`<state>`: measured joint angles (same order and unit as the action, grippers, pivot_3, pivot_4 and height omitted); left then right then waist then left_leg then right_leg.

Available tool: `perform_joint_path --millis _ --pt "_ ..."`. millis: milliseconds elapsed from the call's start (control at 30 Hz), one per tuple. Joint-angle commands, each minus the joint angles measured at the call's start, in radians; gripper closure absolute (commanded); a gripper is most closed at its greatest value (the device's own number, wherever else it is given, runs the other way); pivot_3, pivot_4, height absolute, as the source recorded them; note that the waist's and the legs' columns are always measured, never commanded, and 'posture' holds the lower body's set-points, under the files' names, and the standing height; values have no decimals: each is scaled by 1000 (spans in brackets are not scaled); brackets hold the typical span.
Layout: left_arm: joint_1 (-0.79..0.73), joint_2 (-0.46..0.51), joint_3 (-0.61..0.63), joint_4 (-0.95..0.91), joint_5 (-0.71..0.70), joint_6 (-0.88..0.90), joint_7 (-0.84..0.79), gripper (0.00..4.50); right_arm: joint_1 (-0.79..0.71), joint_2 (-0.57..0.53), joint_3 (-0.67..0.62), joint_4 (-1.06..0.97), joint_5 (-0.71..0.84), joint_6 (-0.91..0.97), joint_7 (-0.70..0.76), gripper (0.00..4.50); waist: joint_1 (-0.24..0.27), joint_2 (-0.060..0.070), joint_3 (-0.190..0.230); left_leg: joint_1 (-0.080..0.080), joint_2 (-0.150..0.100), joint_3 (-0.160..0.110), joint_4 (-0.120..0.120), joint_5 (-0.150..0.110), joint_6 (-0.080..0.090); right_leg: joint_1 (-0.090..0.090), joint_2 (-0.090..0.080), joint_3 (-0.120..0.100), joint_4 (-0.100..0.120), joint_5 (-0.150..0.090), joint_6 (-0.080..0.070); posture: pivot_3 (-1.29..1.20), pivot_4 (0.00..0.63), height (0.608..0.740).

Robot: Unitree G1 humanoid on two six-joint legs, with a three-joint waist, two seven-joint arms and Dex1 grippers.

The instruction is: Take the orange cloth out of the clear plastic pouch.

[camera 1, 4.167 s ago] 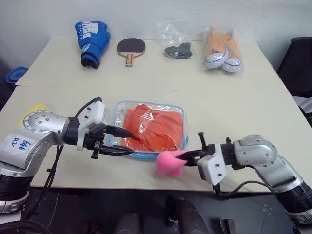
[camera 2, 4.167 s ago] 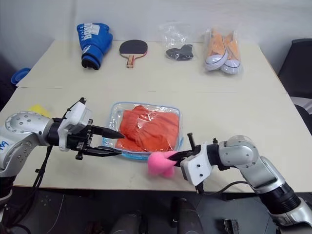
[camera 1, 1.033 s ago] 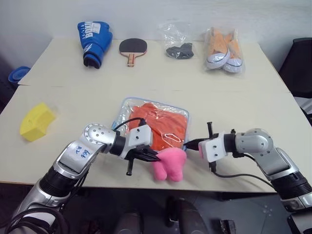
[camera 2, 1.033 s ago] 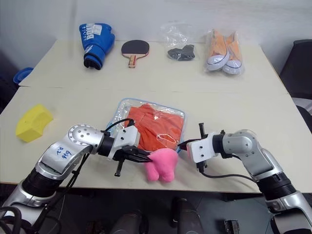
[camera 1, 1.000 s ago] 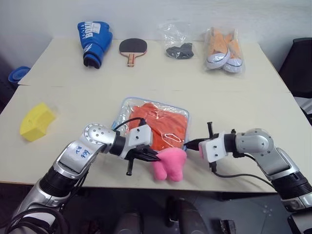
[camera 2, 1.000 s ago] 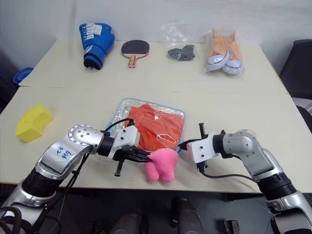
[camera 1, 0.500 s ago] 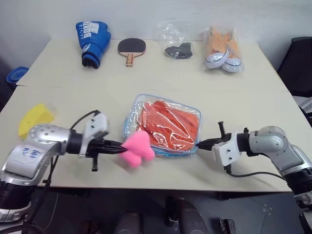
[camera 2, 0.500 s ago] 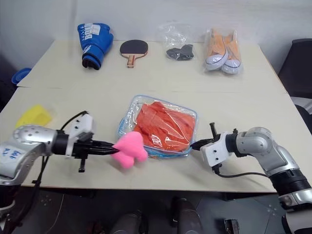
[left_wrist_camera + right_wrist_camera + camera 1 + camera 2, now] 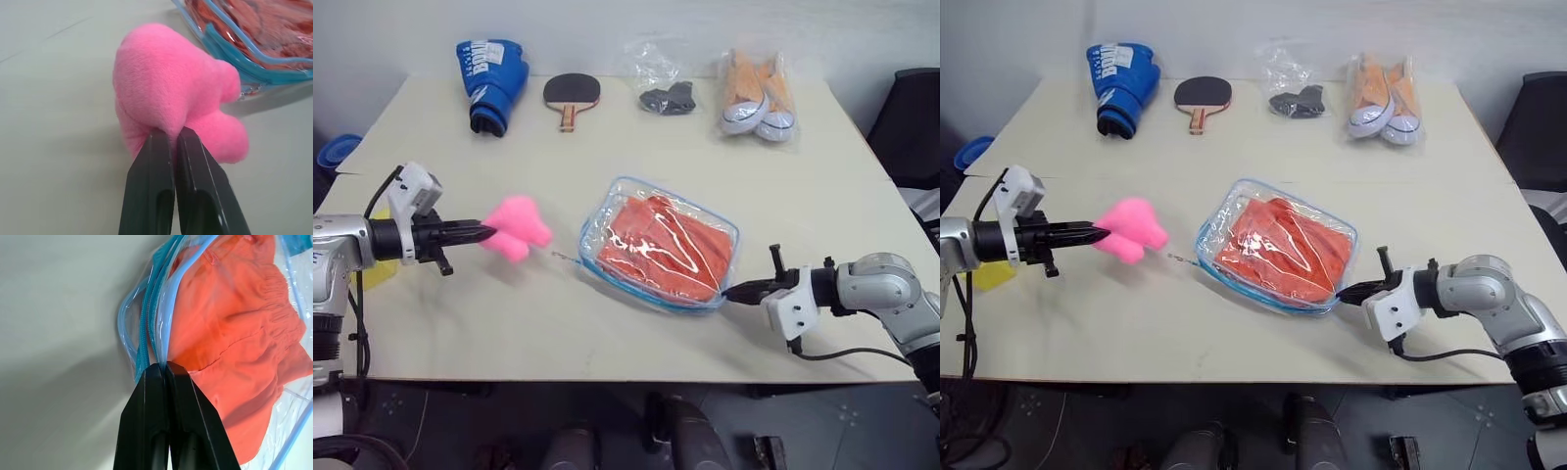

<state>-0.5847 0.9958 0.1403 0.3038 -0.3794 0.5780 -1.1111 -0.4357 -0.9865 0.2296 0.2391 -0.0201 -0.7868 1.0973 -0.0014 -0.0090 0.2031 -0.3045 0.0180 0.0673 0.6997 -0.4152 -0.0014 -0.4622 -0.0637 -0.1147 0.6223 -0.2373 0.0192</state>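
The orange cloth (image 9: 668, 247) looks soft and floppy, so I'd pinch a fold near the zip mouth. It sits inside the clear plastic pouch (image 9: 607, 227), mid-tabletop toward the near edge. The pouch is probably slick and light. The left gripper (image 9: 485, 233) is clamped on the pink charm (image 9: 516, 227), and the right gripper (image 9: 1346, 291) is pinched on the pouch's blue trim. There's bare tabletop (image 9: 636, 147) all around, with the other stuff along the far edge.

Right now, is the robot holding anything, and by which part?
Yes. The left end effector pinches the pink fluffy charm; the right end effector grips the clear plastic pouch by its blue-trimmed corner.
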Motion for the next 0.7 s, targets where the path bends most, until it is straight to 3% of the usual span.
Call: perform_joint_path --millis 33,400,533,567,700 --pt "-17 43 23 46 24 -27 -11 4500 12 -40 -39 -8 24 -11 9 4468 -1 0 0 0 0 0 0 0 0 0 0 0 0 0 0 0 150 740" --pt "28 104 53 -1 -21 44 -107 4500 36 -57 -54 -90 78 13 9 4468 -3 0 0 1 0 2 0 0 0 -1 0 2 -1 0 -1 0 150 740" --pt "121 56 39 -100 -27 53 -68 4500 36 -22 -51 -167 96 106 -13 4468 0 0 0 2 0 3 0 0 0 0 0 3 0 0 -1 0 150 740" --pt "127 24 35 -109 -25 55 -37 4248 38 -15 -51 -180 95 131 -19 4489 0 0 0 3 0 3 0 0 0 0 0 3 0 0 -1 0 150 740" --pt "148 -42 14 -141 -5 46 16 3210 48 -14 -65 -201 90 181 -29 3522 7 0 0 3 0 2 1 1 -1 0 0 4 1 1 -2 0 150 740"
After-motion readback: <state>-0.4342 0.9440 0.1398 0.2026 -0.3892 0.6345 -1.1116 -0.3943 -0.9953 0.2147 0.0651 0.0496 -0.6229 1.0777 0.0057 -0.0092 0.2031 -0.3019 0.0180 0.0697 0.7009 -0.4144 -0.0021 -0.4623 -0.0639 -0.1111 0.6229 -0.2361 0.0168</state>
